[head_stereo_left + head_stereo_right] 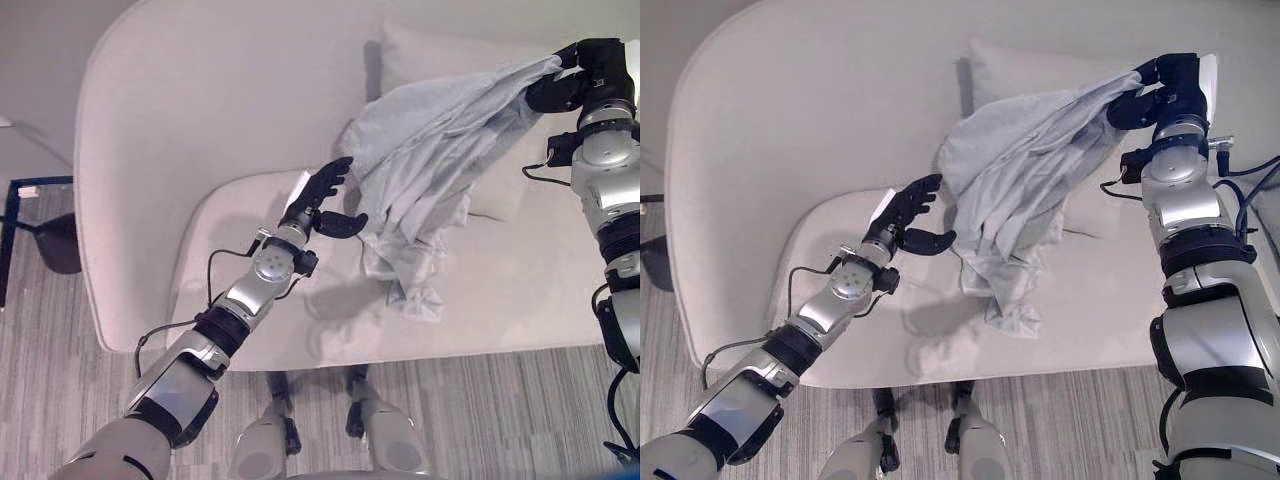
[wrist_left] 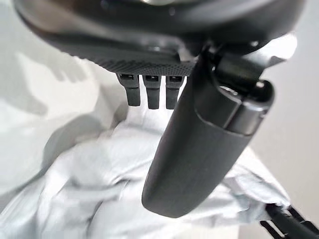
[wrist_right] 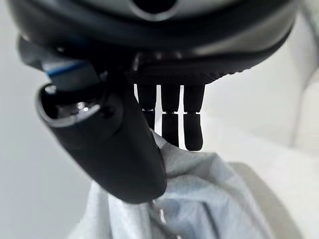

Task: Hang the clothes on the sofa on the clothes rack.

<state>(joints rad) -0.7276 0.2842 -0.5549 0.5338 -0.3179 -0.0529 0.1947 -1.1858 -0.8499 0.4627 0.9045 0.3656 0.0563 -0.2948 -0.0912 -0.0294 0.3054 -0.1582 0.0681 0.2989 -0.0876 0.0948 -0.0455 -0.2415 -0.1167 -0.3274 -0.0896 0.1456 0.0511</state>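
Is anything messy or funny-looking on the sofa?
Nothing is broken or spilled. The grey shirt just hangs bunched and wrinkled from the right hand, its lower end trailing crumpled on the sofa seat. The left hand is open beside it.

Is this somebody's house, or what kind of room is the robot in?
Probably a living room or lounge. There is a big pale sofa with a cushion on it, a striped grey carpet on the floor, and a light grey garment that the right hand lifts off the seat.
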